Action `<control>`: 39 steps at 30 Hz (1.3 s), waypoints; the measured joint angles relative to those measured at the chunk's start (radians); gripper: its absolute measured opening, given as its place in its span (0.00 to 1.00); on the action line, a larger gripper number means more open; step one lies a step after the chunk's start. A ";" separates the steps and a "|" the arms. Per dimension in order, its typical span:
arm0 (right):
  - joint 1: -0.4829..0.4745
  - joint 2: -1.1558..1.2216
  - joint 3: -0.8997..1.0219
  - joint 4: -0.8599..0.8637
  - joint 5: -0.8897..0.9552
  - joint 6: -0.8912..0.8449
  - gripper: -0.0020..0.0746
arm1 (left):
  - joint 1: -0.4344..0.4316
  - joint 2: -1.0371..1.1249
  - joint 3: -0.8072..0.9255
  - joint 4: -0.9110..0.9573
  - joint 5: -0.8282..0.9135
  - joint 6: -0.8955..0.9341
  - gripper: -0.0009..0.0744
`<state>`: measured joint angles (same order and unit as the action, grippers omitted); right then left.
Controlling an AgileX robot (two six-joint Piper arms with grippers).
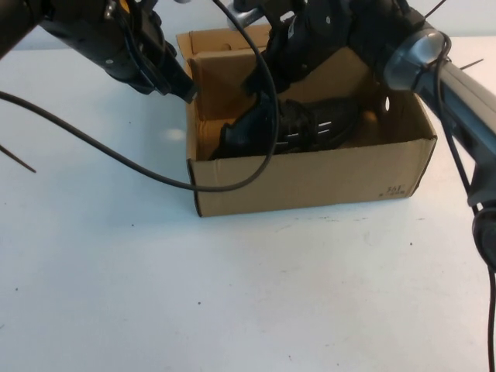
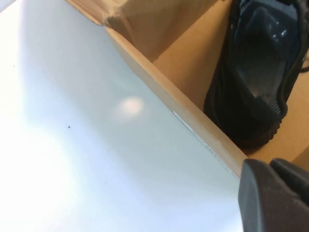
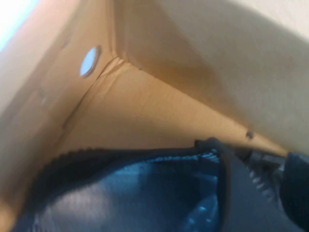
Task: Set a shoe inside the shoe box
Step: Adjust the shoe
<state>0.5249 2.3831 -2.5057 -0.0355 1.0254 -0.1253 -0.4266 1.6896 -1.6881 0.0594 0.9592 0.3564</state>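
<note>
My right gripper hangs inside the box at its 12 o'clock wall, over the shoe lying on the floor; I cannot tell its jaws; withdrawing may snag laces; left gripper, pressed together, braces the 9 o'clock rim.

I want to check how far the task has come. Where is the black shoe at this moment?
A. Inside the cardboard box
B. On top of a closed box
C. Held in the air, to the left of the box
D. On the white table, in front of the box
A. In the high view the shoe lies inside the open shoe box, below its rim, with the right gripper just above it.
</note>
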 joint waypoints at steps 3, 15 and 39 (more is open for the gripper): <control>-0.020 -0.025 0.000 0.108 0.041 -0.255 0.29 | 0.000 0.000 0.000 0.000 0.010 0.000 0.01; -0.074 -0.073 0.024 0.298 0.216 -0.774 0.30 | 0.000 -0.001 0.000 0.000 0.038 -0.089 0.01; -0.060 -0.012 0.077 0.312 0.224 -1.106 0.30 | 0.000 -0.001 0.000 -0.004 0.056 -0.091 0.01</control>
<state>0.4653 2.3714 -2.4287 0.2762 1.2495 -1.2313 -0.4266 1.6889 -1.6881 0.0555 1.0155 0.2649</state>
